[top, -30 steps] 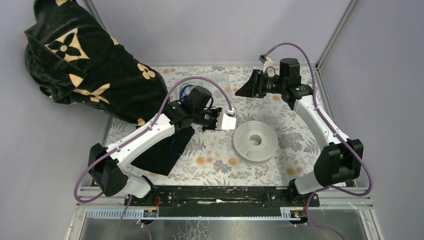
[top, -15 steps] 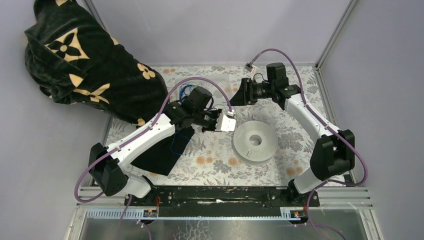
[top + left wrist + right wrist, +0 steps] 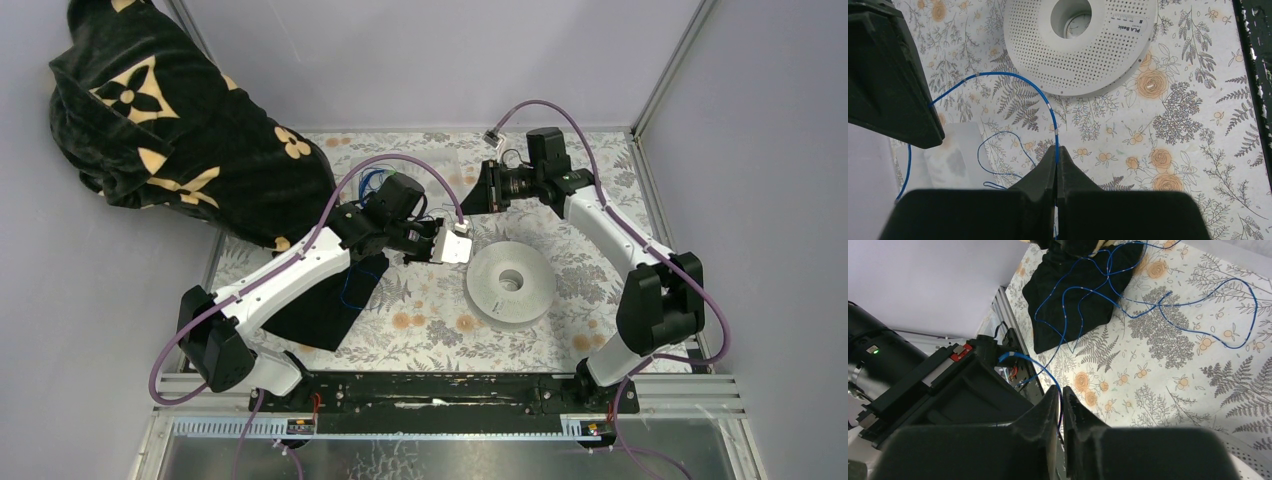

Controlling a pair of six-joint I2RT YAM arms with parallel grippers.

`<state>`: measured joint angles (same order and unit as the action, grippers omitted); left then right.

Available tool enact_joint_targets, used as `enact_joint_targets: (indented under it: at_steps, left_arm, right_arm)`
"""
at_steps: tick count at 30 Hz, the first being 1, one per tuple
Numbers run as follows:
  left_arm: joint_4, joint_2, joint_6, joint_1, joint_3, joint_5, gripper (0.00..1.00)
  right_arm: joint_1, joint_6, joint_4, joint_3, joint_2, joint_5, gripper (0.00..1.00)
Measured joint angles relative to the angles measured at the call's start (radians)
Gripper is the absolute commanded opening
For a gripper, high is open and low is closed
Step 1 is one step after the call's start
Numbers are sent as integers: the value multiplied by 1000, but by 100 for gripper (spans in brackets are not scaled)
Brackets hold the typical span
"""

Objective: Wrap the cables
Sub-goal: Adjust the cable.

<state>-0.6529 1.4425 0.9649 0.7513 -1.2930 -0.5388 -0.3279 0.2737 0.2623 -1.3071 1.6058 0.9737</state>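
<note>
A thin blue cable [image 3: 1013, 75] runs up out of my left gripper [image 3: 1057, 150], which is shut on it. It arcs over the floral tablecloth to a black finger of my right gripper [image 3: 888, 75]. In the right wrist view, my right gripper [image 3: 1060, 391] has its jaws pinched on the same blue cable [image 3: 1040, 369]. More cables [image 3: 1083, 285] straggle over a small black cloth [image 3: 1068, 315], and one loop [image 3: 1243, 315] lies on the tablecloth. From above, the left gripper [image 3: 425, 243] and right gripper [image 3: 468, 203] sit close together at mid-table.
A white perforated spool [image 3: 510, 282] lies flat just right of the left gripper and also shows in the left wrist view [image 3: 1078, 45]. A large black monogram garment [image 3: 170, 130] fills the back left. A clear plastic bag [image 3: 953, 160] lies nearby. Metal frame posts edge the table.
My right arm has swung left towards the left gripper, and its jaws have gone from open to shut on the cable. The left arm has not moved.
</note>
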Motion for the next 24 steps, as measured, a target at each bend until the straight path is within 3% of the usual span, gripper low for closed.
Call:
enact_joint_targets:
  at_steps: [2,5,10,17,24]
  left_arm:
    - [0,0,0,0,0,0,0]
    - [2,2,-6,-5,2,-4,6]
    - [26,2,-95,-77,26,-111,34]
    - [182,5,-380,-207,35,-340,63]
    - [409,24,-719,-206,41,-442,73]
  right_arm:
    - [0,-12,16,-10,0,-4,0]
    - [6,-24,32,-43,-1,-23,0]
    - [29,-31,31,-65,-48,-77,0]
    - [40,-11,-10,-104,-119,-120,0]
    - [40,40,-40,-108,-118,-121,0]
